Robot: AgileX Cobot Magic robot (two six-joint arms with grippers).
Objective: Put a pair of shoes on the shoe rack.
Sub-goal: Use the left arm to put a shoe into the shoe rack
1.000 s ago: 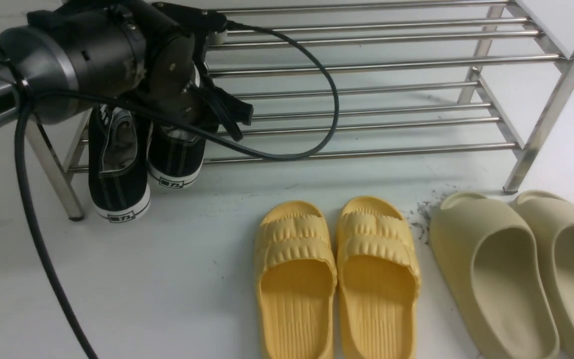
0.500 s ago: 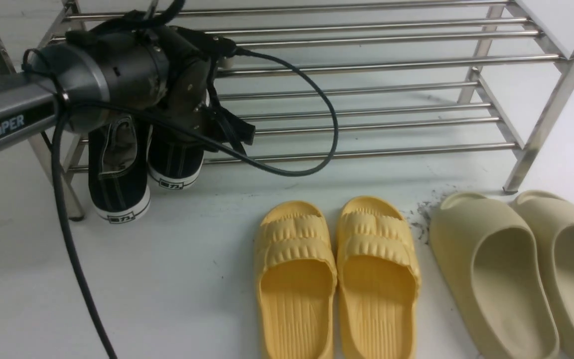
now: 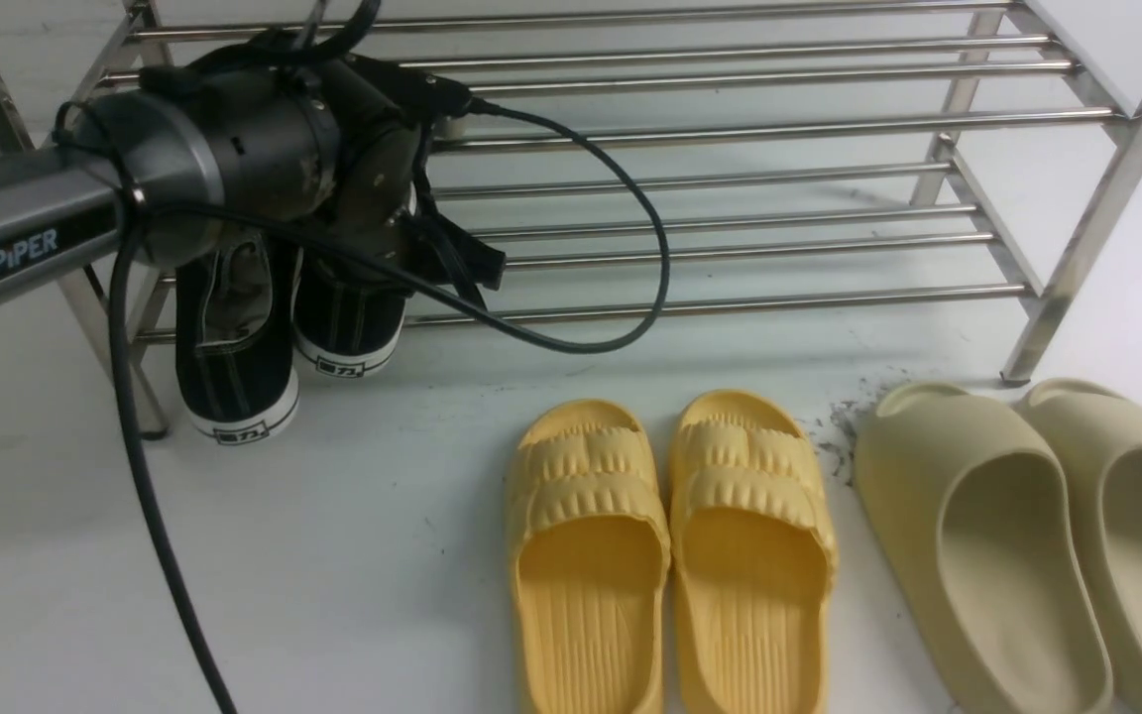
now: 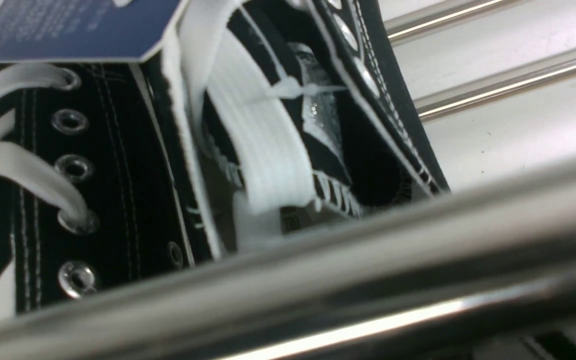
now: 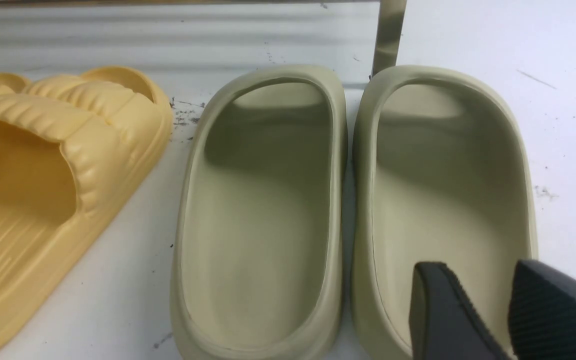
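Note:
Two black sneakers, the pair of shoes (image 3: 234, 377) (image 3: 348, 327), lie at the left end of the shoe rack (image 3: 779, 124), on its lower tier, heels pointing at me. The left heel hangs past the front tube. My left arm reaches over them, and its gripper (image 3: 472, 260) is shut just right of the right sneaker, with nothing seen in it. In the left wrist view a sneaker's eyelets and white laces (image 4: 93, 165) fill the frame behind a blurred rack tube (image 4: 318, 260) that hides the jaws. My right gripper (image 5: 473, 272) hangs open above a beige slide (image 5: 443, 200).
Yellow ridged slides (image 3: 670, 555) stand on the white floor in front of the rack. Larger beige slides (image 3: 1027, 535) sit by the rack's right front leg (image 3: 1096, 228). The left arm's black cable (image 3: 650, 258) loops across the lower tubes. Grey smudges (image 3: 844, 421) mark the floor.
My left arm has sunk a little. Both sneakers stay where they were.

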